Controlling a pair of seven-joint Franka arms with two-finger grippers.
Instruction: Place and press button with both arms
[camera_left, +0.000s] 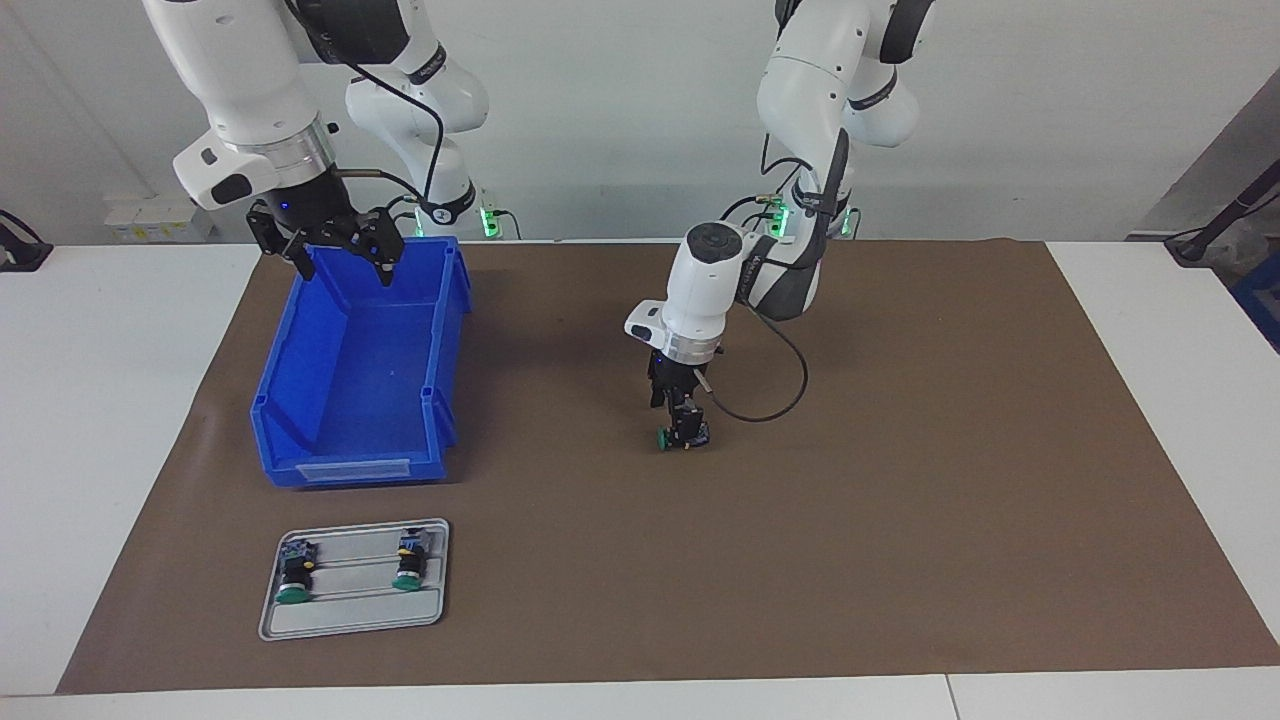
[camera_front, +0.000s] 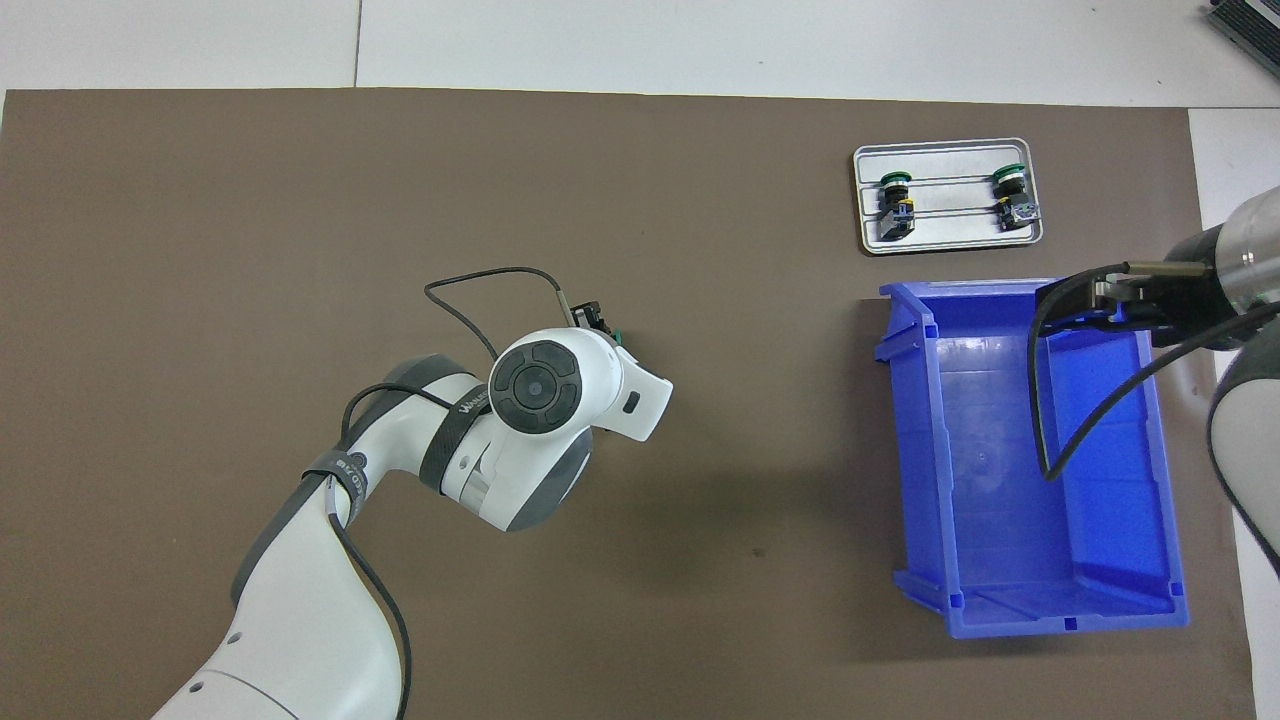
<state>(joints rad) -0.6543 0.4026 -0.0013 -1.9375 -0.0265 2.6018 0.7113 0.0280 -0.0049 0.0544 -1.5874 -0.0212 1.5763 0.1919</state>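
Nearest the camera, the grey tray (camera_left: 355, 625) holds two lookalike buttons (camera_left: 295, 572) lying flat, green caps pointing away from me. Farther up, over the blue bin (camera_left: 350, 430), my right gripper (camera_left: 345, 262) waits with fingers spread and empty. At mid-mat, my left gripper (camera_left: 682, 425) points straight down, fingers clamped on the button (camera_left: 680, 432), which lies sideways at the mat, long axis level, green cap toward my right arm's end. My left arm's wrist band bears writing I cannot read.
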